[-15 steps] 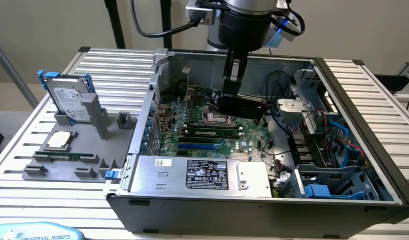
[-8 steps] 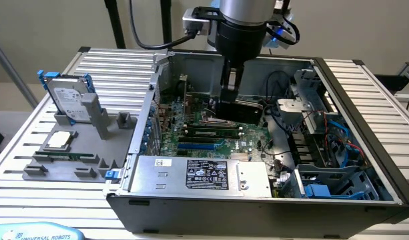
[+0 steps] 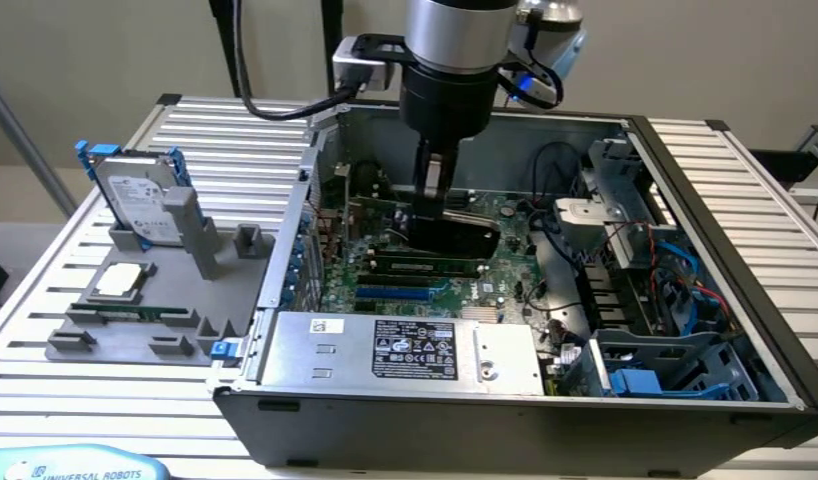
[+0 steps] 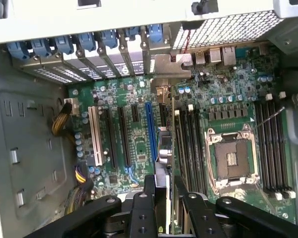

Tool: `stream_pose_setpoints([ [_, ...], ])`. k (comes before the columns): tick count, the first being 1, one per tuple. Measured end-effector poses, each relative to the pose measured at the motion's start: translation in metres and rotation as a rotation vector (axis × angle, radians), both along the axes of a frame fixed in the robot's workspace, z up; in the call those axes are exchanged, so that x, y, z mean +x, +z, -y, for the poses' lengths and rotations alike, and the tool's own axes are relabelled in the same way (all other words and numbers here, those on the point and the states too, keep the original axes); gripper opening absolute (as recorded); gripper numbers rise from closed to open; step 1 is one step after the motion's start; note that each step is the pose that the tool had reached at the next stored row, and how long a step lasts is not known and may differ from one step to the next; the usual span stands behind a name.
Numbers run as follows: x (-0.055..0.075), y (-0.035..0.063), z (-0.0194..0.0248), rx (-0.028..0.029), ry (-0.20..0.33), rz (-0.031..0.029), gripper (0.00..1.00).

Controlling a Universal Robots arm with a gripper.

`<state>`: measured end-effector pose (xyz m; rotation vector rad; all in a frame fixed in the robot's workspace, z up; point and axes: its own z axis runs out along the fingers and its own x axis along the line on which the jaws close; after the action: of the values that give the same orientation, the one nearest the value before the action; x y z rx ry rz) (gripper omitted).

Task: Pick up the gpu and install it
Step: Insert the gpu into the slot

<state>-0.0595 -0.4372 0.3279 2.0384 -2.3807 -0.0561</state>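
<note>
Black gpu (image 3: 457, 236), apparently clamped by the gripper (image 4: 164, 187), hides part of the motherboard (image 3: 382, 272).

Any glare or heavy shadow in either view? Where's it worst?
Exterior view: soft, even light; the table slats shine pale, the case interior is shaded under the arm, and the graphics card reads as a dark patch. Wrist view: the case rim is washed out, the fingers are near-black around the card's edge, the motherboard evenly lit without hard shadows.
</note>
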Motion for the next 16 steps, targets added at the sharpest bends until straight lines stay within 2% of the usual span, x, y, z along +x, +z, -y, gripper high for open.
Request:
stream_pose_setpoints([
  [8,-0.002,-0.0092,0.0092,0.0021,0.031,0.0001,0.26],
  [16,-0.016,-0.0212,0.0128,0.002,0.041,0.0002,0.26],
])
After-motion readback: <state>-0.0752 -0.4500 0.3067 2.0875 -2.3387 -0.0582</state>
